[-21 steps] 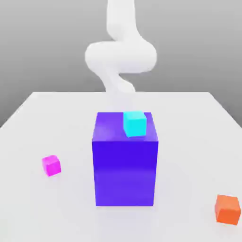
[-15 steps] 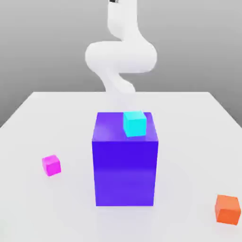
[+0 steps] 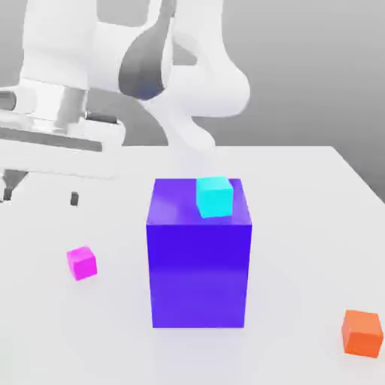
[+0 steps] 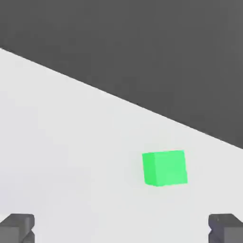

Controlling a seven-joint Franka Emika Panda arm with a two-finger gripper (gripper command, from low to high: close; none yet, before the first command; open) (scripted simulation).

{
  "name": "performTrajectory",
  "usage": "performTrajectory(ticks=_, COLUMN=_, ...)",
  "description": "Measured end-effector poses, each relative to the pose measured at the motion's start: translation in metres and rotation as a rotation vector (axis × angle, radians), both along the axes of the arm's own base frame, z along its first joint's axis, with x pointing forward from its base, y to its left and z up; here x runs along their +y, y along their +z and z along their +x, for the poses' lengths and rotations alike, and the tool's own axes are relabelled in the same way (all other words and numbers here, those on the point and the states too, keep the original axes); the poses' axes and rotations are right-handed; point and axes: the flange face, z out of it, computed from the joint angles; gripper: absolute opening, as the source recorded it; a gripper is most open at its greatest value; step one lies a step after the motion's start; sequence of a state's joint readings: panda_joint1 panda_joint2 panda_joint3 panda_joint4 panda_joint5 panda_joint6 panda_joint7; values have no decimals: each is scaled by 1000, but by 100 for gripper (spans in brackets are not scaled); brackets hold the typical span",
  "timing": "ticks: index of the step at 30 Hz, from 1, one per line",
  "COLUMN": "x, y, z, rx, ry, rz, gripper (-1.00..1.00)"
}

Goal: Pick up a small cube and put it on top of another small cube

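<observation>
Arm has just swung in: the pincer [image 3: 41, 196] is now over the table [image 3: 293, 169] at the exterior view's left, where the earlier frames had bare table. Cubes and block haven't moved. Pincer wide open, nothing in it, jaws well apart and pointing down, clear of the table.

Task cube = small magenta cube [image 3: 82, 263], on the table, lower than the pincer and on the exterior view's camera side of it, slightly to that view's right. Not touched. Looks like the approach stage, pick not done, stack not done. Next move probably calls for shifting toward the magenta cube, turning the jaws to its faces, then lowering.

Hand view has a green cube [image 4: 166, 168] on the table below the pincer, near the table edge, apart from both fingertips. Could be a wrong-cube risk; pincer looks better set for that one than for magenta.

Other stuff: big blue-purple block [image 3: 198, 274] to the exterior view's right of the pincer, cyan cube [image 3: 214, 197] on top of it. Orange cube [image 3: 362, 334] farthest off, past the block. Can't tell which cube is the stack base. Block is the main obstacle: a carry toward orange should go high over or around it, and a low pass could knock cyan off.
</observation>
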State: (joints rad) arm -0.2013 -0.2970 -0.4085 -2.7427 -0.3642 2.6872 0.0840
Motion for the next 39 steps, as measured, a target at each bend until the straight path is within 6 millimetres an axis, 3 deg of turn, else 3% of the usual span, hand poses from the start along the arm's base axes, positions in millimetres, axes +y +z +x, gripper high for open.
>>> performTrajectory(ticks=5, x=-21, y=-69, z=-54, rx=110, ry=79, rz=57, gripper=0)
performTrajectory(ticks=9, x=-22, y=-116, z=-102, rx=171, ry=148, rz=125, gripper=0)
performTrajectory(ticks=11, x=-21, y=-131, z=-116, rx=185, ry=170, rz=148, gripper=0)
performTrajectory(ticks=26, x=-21, y=-197, z=-121, rx=191, ry=176, rz=152, gripper=0)
performTrajectory(ticks=27, x=-21, y=-200, z=-122, rx=191, ry=177, rz=154, gripper=-100)
performTrajectory(ticks=34, x=-21, y=-200, z=-121, rx=190, ry=176, rz=156, gripper=-100)
performTrajectory(ticks=39, x=-24, y=-179, z=-117, rx=188, ry=173, rz=149, gripper=-100)
